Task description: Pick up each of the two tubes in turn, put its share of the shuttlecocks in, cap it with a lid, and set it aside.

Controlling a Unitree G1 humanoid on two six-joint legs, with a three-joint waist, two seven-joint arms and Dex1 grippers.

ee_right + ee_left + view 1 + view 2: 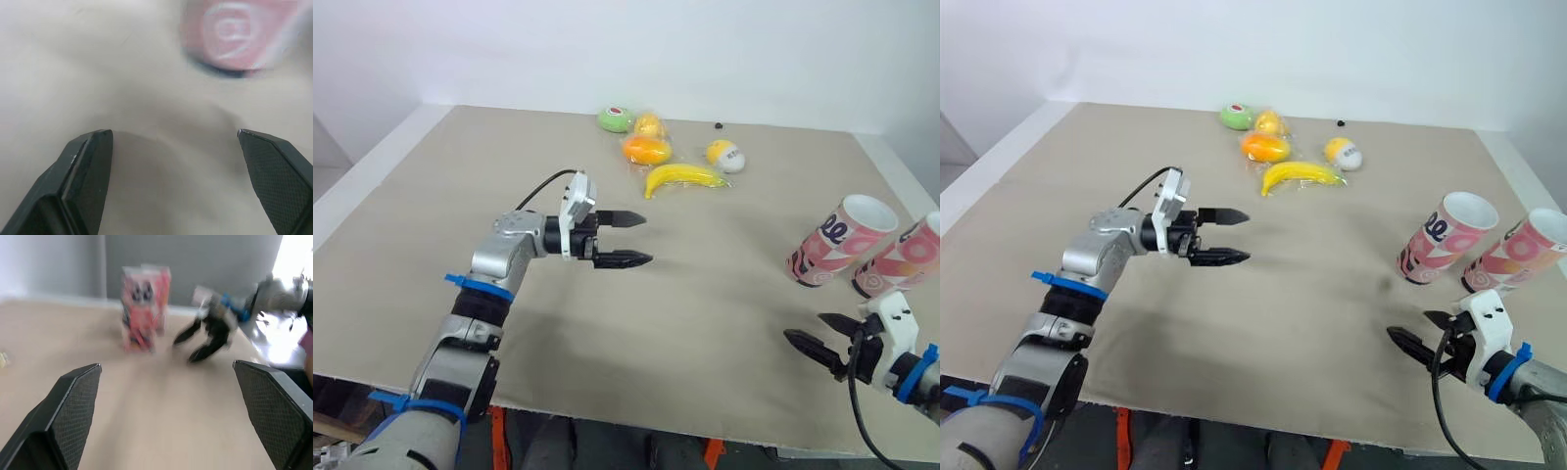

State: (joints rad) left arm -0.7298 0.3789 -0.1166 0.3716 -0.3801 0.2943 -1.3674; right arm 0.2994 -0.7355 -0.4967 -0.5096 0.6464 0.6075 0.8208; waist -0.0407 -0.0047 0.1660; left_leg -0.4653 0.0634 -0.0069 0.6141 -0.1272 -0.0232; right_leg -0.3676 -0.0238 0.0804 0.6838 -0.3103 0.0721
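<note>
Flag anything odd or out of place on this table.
Nothing is spilled or damaged: the left tube and right tube stand upright, open. Only the banana and wrapped fruit at the far side seem unrelated to the task.

The left arm reaches forward, elbow bent, so that the left pincer points across toward the robot's right. Its two black fingers are spread, one above the other, gripping nothing. The right arm sits low and close in, the right pincer aimed leftward, fingers likewise parted.
</note>
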